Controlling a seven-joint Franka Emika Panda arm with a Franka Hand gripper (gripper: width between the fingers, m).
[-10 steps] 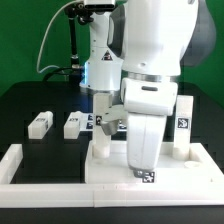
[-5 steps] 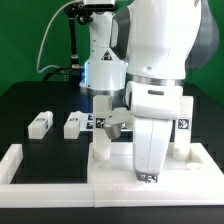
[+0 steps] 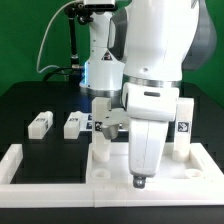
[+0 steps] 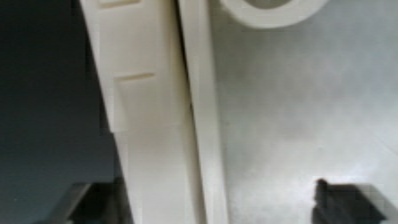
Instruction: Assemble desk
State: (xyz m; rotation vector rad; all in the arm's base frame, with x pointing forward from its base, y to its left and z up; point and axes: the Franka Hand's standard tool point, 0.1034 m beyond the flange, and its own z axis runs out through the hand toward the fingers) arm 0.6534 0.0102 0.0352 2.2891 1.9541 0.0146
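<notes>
- while the hand (image 3: 140, 181) hangs low over the desk panel (image 3: 195, 168), its jaws stand wide apart, released, and grasp nothing.
- in the wrist view the hand (image 4: 210, 205) shows two dark fingers (image 4: 89, 205), one on each side of a long raised white edge (image 4: 151, 120); neither finger touches that edge.
- beside the edge lies the pale flat face of the desk panel (image 4: 294, 120), with part of a round raised ring (image 4: 267, 8) on it.
- the desk panel lies flat on the black tabletop (image 3: 40, 100), just behind the low white border wall (image 3: 45, 180).
- a leg block (image 3: 40, 124) and a second leg block (image 3: 73, 125) lie on their sides on the tabletop, well off the desk panel toward the exterior view's left.
- a third leg block (image 3: 101, 145) stands upright at the desk panel's end on the exterior view's left, close beside the hand.
- a fourth leg block (image 3: 184, 128), with a marker tag facing the camera, stands upright at the desk panel's other end, partly hidden by the arm (image 3: 150, 60).
</notes>
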